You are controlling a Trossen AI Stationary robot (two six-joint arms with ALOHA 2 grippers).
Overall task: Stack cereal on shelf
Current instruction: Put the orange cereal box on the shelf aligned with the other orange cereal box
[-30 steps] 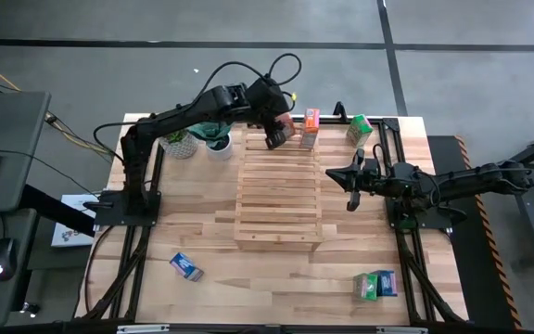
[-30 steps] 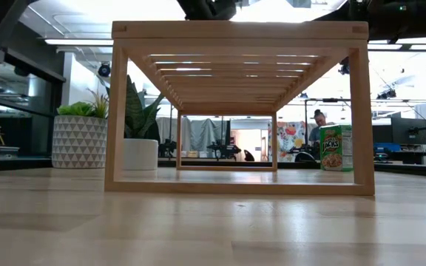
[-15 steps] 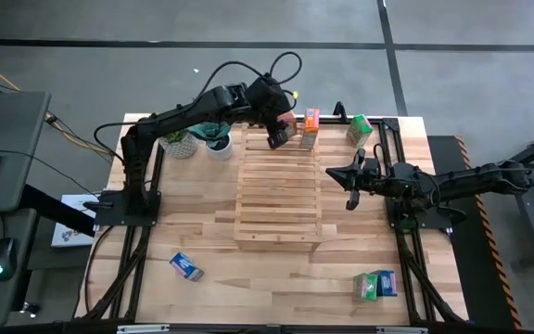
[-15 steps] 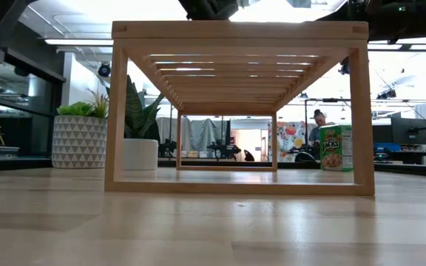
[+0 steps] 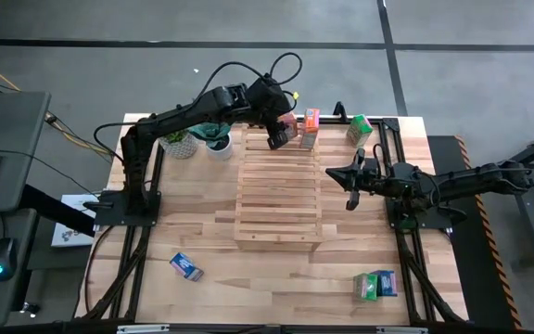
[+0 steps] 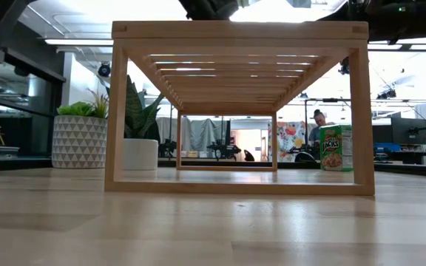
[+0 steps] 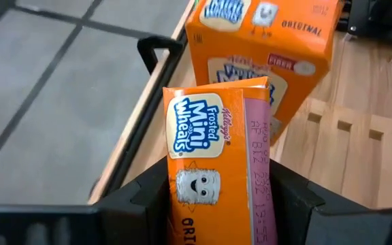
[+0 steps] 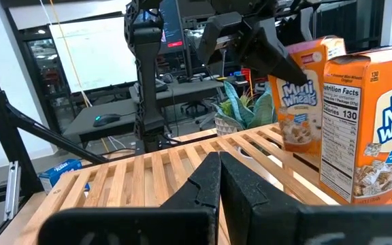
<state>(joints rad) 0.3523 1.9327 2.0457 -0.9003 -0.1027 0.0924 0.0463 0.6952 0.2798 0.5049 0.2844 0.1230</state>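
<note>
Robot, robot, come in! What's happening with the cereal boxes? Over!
Left gripper jaws shut on orange cereal box, above shelf far end. Right gripper shut, empty, beside shelf. Second orange box close alongside.

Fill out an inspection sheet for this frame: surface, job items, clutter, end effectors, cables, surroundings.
Surface: wooden table.
Job items: slatted shelf mid-table; orange cereal box standing at its far end; green box on the table; blue box and green-and-blue boxes lying near the front edge.
Clutter: two potted plants.
End effectors: left end effector shut on a second orange box above the shelf's far end; right end effector shut, empty, beside the shelf.
Cables: black loop above the left arm.
Surroundings: person in the background.
</note>
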